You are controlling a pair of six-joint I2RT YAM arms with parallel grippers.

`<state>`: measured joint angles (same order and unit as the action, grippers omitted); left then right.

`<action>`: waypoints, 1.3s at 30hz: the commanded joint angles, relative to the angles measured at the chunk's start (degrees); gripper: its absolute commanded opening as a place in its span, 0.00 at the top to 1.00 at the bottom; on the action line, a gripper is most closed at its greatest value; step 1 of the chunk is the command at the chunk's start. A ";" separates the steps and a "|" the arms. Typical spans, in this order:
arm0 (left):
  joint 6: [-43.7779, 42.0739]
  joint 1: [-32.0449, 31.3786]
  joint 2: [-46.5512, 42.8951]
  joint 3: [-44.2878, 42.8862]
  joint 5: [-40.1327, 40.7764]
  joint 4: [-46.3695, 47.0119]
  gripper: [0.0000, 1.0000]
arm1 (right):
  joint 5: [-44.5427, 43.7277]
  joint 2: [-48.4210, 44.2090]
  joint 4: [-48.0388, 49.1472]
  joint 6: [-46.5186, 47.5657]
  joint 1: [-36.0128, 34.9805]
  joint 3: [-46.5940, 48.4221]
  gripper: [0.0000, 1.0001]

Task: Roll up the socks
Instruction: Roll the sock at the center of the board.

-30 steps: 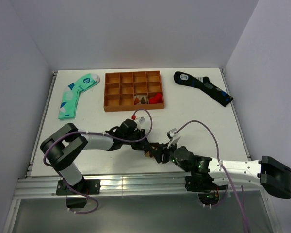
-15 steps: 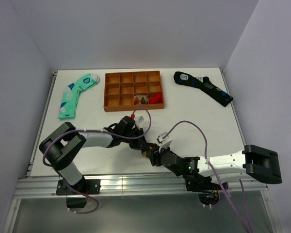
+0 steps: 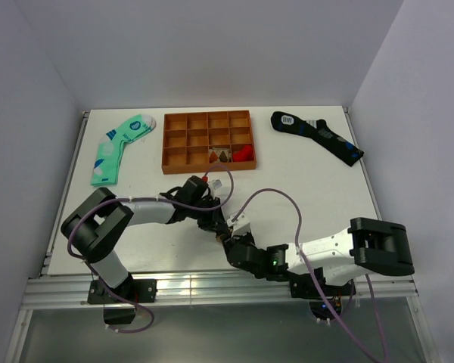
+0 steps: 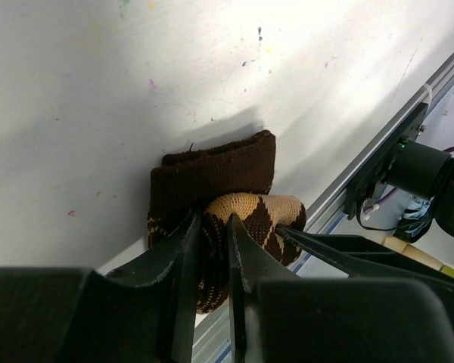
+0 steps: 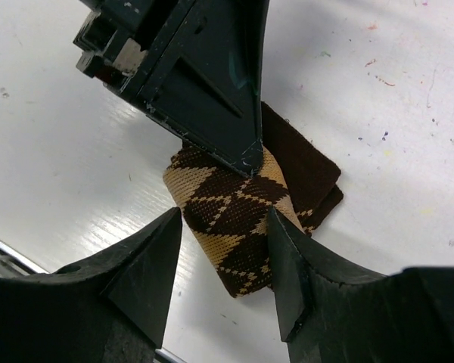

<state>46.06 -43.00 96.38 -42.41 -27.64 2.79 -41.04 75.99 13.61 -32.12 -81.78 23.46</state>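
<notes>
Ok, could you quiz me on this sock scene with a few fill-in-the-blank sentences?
1. The half-rolled socks show tan diamonds on a dark ____ ground.
2. The left jaws are ____ on the roll; the right jaws stand open around it.
3. In the top view, the mint-green sock lies left of the orange tray, the black-navy sock to its ____.
Missing words: brown; shut; right.

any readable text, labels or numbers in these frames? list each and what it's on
No text can be read in any view.
mint-green sock: white patch with dark marks near the toe, too small to read.
black-navy sock: white patch with fine lines at one end, too blurred to read.
argyle socks: diamond pattern only, no lettering.
</notes>
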 commanded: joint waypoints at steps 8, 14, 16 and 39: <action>-7.65 3.19 4.70 1.11 9.10 -17.99 1.00 | -0.36 7.94 -7.10 -1.81 -1.80 5.35 0.42; -8.27 5.21 5.66 -0.21 7.69 -19.04 1.00 | -0.36 13.56 -10.61 -0.05 -2.24 10.27 0.41; -8.71 5.56 6.01 -0.48 7.08 -19.22 1.00 | -0.19 14.62 -11.67 0.57 -2.24 11.25 0.41; -8.36 9.08 4.78 1.19 -5.49 -14.13 0.99 | 6.05 28.25 -17.64 4.08 -1.81 22.06 0.63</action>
<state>41.17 -33.71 99.26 -44.73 -38.79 -5.30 -49.52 99.90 -3.03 -23.97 -84.12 45.91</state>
